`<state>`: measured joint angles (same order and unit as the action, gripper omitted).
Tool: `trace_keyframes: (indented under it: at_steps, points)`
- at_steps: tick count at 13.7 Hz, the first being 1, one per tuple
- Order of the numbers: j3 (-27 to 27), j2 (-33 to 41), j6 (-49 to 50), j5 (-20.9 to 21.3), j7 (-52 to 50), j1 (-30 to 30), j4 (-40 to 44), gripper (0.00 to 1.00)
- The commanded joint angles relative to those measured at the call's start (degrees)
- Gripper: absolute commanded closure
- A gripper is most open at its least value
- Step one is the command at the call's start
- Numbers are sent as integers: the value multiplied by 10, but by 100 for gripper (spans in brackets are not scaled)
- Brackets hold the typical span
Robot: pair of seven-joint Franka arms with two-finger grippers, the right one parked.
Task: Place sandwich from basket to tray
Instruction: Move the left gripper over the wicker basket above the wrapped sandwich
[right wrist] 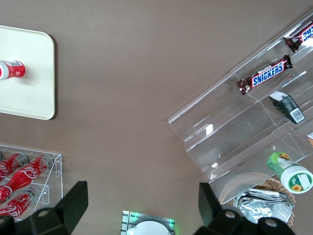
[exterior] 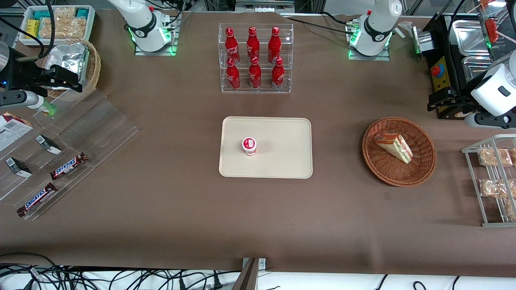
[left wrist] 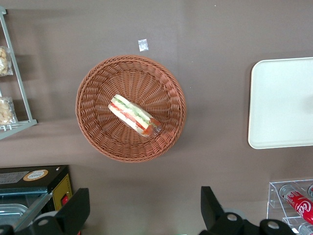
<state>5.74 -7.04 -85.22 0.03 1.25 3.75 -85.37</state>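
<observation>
Sandwich (exterior: 394, 146) lies in basket (exterior: 399, 151), tilted, filling edge up, untouched. Largest to smallest: table (exterior: 161, 209) w/ brown cover; cream tray (exterior: 266, 147) mid-table, well apart from basket, toward parked arm's end; basket toward working arm's end; small red-white cup (exterior: 249, 146) upright on tray. Gripper (left wrist: 145, 210) hovers above table near basket, fingers (left wrist: 211, 205) wide apart, holding nothing.

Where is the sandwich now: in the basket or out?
In: the sandwich lies inside the basket; the open gripper hangs above.
</observation>
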Motion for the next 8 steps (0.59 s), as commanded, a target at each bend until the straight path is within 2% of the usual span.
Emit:
trace_keyframes:
  at_steps: [1, 3, 5, 6, 8]
  points:
    - [-6, -2, -6, -1, 12, -2, -2, 0]
    - [-6, -8, -7, 8, 8, -1, 4, 0]
    - [-5, -13, -10, 41, -2, -2, -6, 0]
    - [-5, -13, -24, 39, -11, -1, -24, 0]
    - [-5, -5, -72, 40, -95, 4, -77, 0]
